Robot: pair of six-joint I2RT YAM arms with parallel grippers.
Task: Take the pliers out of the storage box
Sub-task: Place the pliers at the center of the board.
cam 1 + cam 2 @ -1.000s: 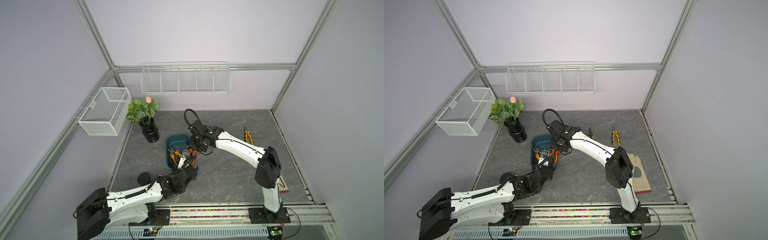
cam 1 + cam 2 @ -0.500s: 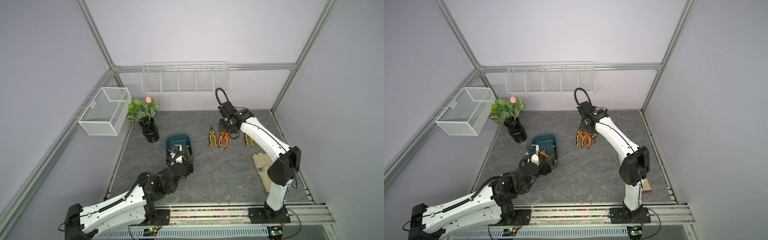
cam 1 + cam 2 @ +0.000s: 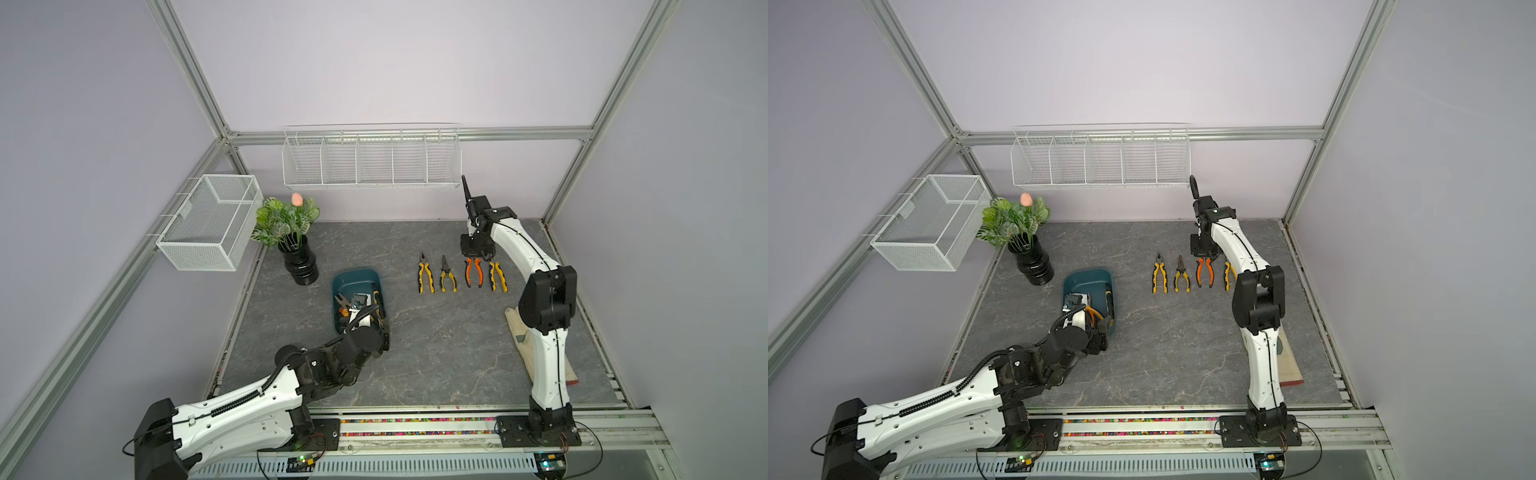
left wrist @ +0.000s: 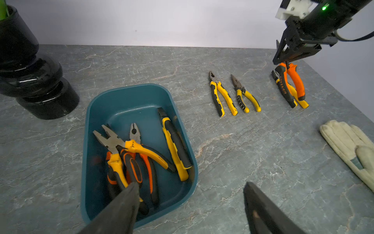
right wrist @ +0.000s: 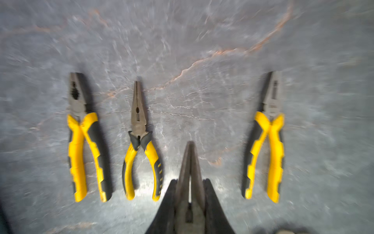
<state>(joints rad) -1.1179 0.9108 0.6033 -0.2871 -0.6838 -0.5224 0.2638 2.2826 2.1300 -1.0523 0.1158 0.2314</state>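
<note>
The dark teal storage box [image 3: 356, 277] [image 4: 125, 91] holds several pliers [image 4: 129, 145], and a yellow-black pair [image 4: 174, 141] lies along its wall. My left gripper [image 4: 190, 194] hovers open over the box's near end, holding nothing. Three yellow-black pliers [image 3: 425, 276] [image 3: 448, 275] [image 3: 497, 276] lie in a row on the table. My right gripper [image 3: 477, 254] [image 5: 190, 181] is shut on the metal nose of the orange-handled pliers [image 3: 473, 272] [image 4: 297, 81]. Their handles point down into the gap in that row.
A black vase with a plant [image 3: 299, 266] stands left of the box. A pale work glove [image 4: 348, 141] lies on the table by the right arm's base. White wire baskets [image 3: 370, 158] [image 3: 208, 224] hang on the back and left walls.
My right arm has carried the orange-handled pliers from the box to the row at the right. My left gripper has opened and risen a little over the box's near end.
</note>
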